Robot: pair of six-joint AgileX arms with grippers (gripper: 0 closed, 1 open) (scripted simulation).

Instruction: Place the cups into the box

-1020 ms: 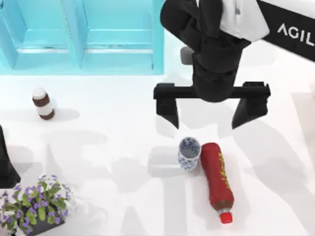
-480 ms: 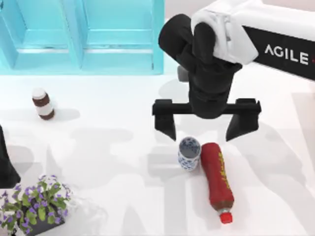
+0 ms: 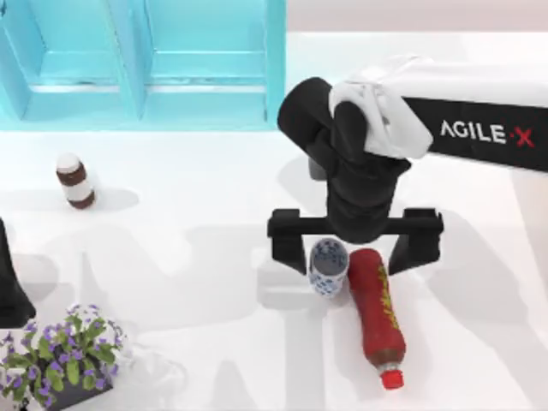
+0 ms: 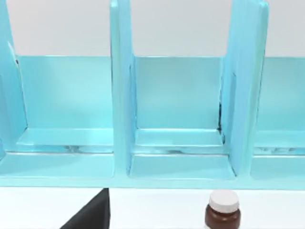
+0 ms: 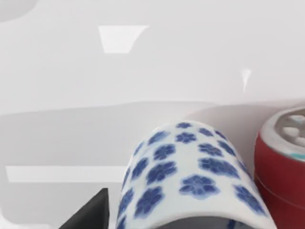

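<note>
**Right gripper spread wide over the patterned cup**

Right gripper (image 3: 354, 255) observed over the middle of the table, jaws spread wide apart, nothing clamped between them. Left-hand finger (image 3: 289, 251) seen just beside the white cup with blue floral pattern (image 3: 328, 267); contact between the two could not be judged from above. Right-hand finger (image 3: 411, 250) seen past the red bottle (image 3: 377, 315), apart from it. Cup and the upper end of the bottle both located between the two fingers, cup closer to the left-hand one. Cup noted standing with its open mouth up, side pressed against or just touching the bottle, which lay flat on the white table (image 3: 197, 257), cap pointing away from the gripper towards the near edge. In the right wrist view, cup (image 5: 190, 176) seen very close in front of the camera, bottle base (image 5: 283, 162) right beside it.

Blue box (image 3: 145, 64) recorded well apart from the gripper, at the far left of the table; its open compartments (image 4: 178, 109) noted in the left wrist view. Brown white-capped jar (image 3: 75, 180) found upright in front of the box, far to the left of the gripper. Potted flowers (image 3: 64, 355) at the near left corner. Left arm (image 3: 10, 287) parked at the left edge.
</note>
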